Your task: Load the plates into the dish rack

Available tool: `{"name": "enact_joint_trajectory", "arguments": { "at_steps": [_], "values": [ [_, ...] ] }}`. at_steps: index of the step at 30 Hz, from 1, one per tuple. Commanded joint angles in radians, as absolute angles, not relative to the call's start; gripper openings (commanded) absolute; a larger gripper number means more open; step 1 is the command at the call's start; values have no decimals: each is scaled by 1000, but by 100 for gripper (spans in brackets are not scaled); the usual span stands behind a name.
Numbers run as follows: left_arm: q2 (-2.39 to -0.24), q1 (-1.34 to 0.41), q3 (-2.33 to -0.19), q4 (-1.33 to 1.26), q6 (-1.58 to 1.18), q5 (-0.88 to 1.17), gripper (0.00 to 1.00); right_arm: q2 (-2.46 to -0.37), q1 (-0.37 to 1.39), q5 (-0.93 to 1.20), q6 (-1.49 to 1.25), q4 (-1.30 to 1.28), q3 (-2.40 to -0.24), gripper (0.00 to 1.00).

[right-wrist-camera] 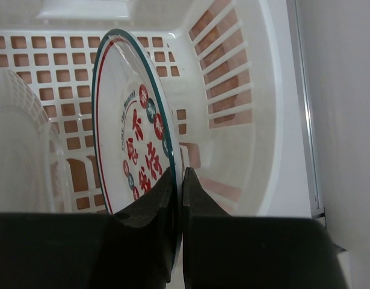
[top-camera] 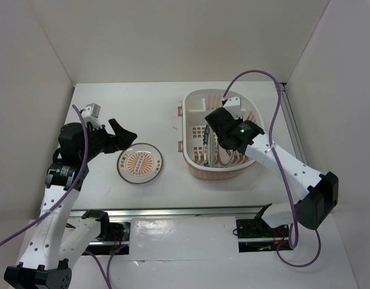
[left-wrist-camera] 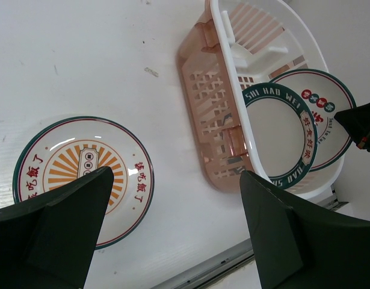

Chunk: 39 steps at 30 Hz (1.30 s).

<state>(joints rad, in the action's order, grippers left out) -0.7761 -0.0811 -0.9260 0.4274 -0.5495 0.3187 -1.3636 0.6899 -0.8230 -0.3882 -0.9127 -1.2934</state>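
The pale pink dish rack [top-camera: 194, 99] stands right of centre. My right gripper [top-camera: 219, 147] reaches down into it and is shut on the rim of the red-green character plate [right-wrist-camera: 130, 132], held on edge inside the rack [right-wrist-camera: 233, 90]. The teal-rimmed plate [left-wrist-camera: 280, 135] stands on edge beside the character plate [left-wrist-camera: 320, 114] in the rack [left-wrist-camera: 212, 102]. The sunburst plate [top-camera: 139, 162] lies flat on the table. My left gripper [top-camera: 126, 139] hovers just left of and above it, open and empty, with the plate [left-wrist-camera: 82, 171] under its left finger.
White walls enclose the table on three sides. A metal rail [top-camera: 185, 212] runs along the near edge. My right arm's purple cable [top-camera: 275, 114] arcs over the rack's right side.
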Motion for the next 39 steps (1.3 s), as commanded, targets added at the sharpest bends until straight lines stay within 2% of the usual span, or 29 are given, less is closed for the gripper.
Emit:
{"name": "enact_joint_trajectory", "arguments": {
  "at_steps": [1,8,11,16,23,24,31,34,36,39],
  "values": [
    [-761,-83,-923,413,-529,316,100,-1350,695,-855,-407,-844,-1282,0],
    [-761,-83,-914,413,-529,307,100,-1339,695,-835,-407,-824,-1249,0],
    [-752,-83,-914,413,-529,307,100,-1348,704,-834,-407,-824,-1249,5],
    [-752,-83,-914,422,-529,298,100,-1348,715,-834,-416,-824,-1249,35],
    [-752,-83,-914,422,-529,298,100,-1357,749,-844,-436,-833,-1267,35],
    [-752,-83,-914,422,-529,298,100,-1358,759,-844,-436,-833,-1267,31],
    [-752,-64,-914,422,-529,298,100,-1376,790,-874,-491,-897,-1299,35],
    [-761,-55,-914,422,-529,298,100,-1367,790,-885,-505,-919,-1299,41],
    [-761,-55,-914,422,-529,298,100,-1358,799,-885,-514,-928,-1299,52],
    [-761,-55,-914,422,-520,298,100,-1358,799,-876,-535,-940,-1299,60]
  ]
}}
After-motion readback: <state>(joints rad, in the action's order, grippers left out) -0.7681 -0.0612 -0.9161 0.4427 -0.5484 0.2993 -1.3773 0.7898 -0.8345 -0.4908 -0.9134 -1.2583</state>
